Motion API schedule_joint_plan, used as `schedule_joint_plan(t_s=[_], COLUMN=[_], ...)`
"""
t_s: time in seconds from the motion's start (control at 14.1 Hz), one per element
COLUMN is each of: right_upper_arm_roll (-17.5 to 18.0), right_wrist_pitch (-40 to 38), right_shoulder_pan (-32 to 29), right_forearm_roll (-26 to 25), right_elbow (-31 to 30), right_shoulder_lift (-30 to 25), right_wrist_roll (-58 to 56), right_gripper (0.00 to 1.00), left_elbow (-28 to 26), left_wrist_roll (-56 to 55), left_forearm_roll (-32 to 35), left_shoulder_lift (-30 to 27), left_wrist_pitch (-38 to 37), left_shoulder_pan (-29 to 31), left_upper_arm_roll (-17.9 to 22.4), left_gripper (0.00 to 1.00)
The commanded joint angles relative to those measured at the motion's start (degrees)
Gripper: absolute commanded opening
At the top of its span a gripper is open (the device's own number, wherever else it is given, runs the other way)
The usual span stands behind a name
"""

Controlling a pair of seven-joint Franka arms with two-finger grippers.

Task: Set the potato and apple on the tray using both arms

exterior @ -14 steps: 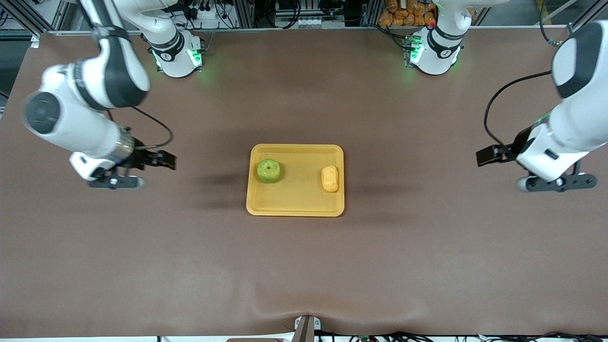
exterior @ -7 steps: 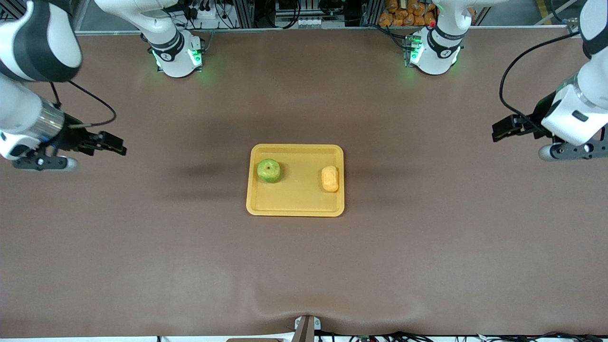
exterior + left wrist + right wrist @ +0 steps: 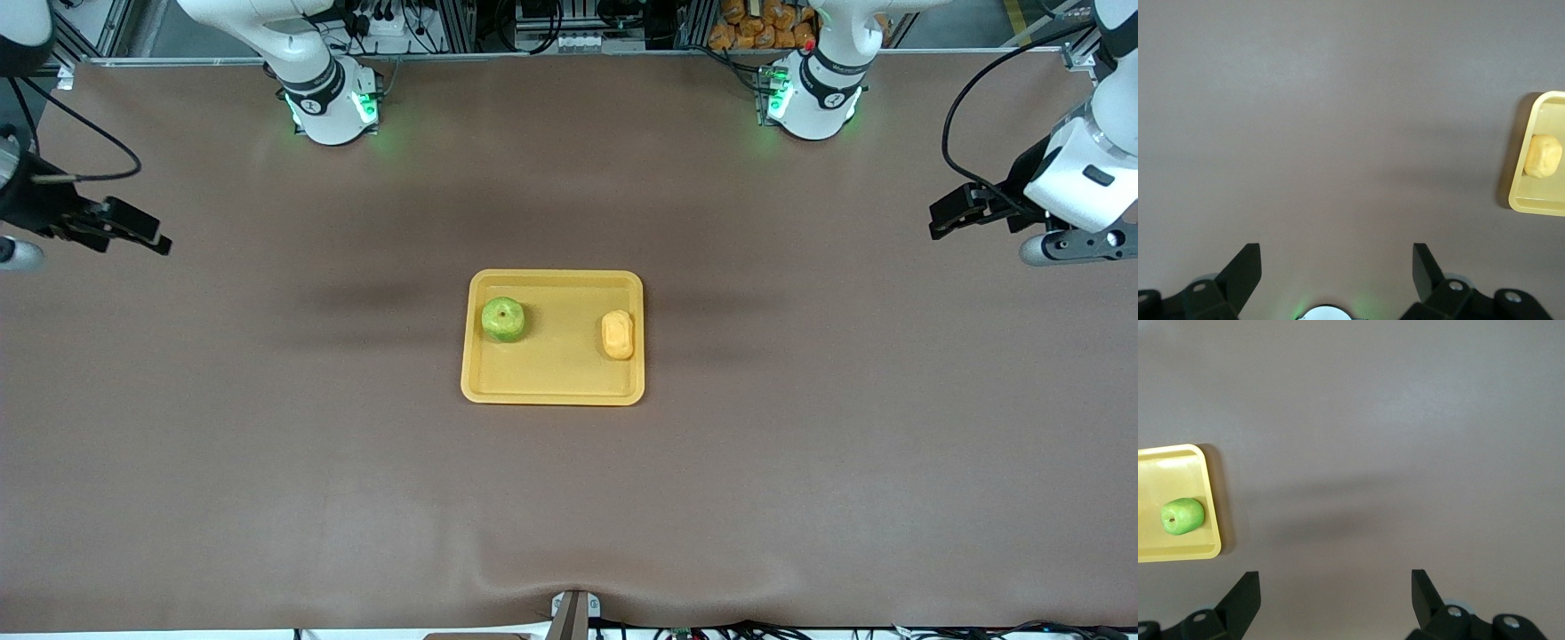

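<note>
Both grippers, left (image 3: 944, 218) and right (image 3: 147, 238), are held open and empty above the table's ends; apple (image 3: 503, 319) and potato (image 3: 617, 334) are seen on the tray (image 3: 551, 382) (task apparently done).

Both arms are white with black joint bands. Their bases (image 3: 331, 102) glow green beside the table's edge. A black cable (image 3: 978, 98) loops along the left arm; black wedge-shaped fingers (image 3: 1245, 273) tip each gripper.

The brown table (image 3: 267, 462) carries only the yellow tray (image 3: 551, 378), near its middle.
</note>
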Motion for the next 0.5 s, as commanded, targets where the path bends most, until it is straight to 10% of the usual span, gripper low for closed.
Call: schedule_joint_plan(t_s=[0.0, 0.43], right_upper_arm_roll=[1.27, 7.69], right_wrist_pitch=[-2.28, -5.10], right_shoulder_pan=[-3.29, -8.57], right_forearm_roll=[-0.68, -1.65], right_elbow=[-0.93, -0.41], right_shoulder_lift=[-2.62, -4.29], right_wrist_roll=[-0.67, -1.29], right_gripper=[1.00, 1.00], left_elbow=[-2.02, -1.06], left_wrist_roll=[2.20, 2.29], left_forearm_roll=[-0.91, -0.91], left_shoulder_lift=[-3.58, -4.20], left_wrist_pitch=[-0.36, -1.25], left_shoulder_pan=[1.09, 1.09], left_upper_arm_roll=[-0.31, -0.05], left_gripper=[1.00, 1.00])
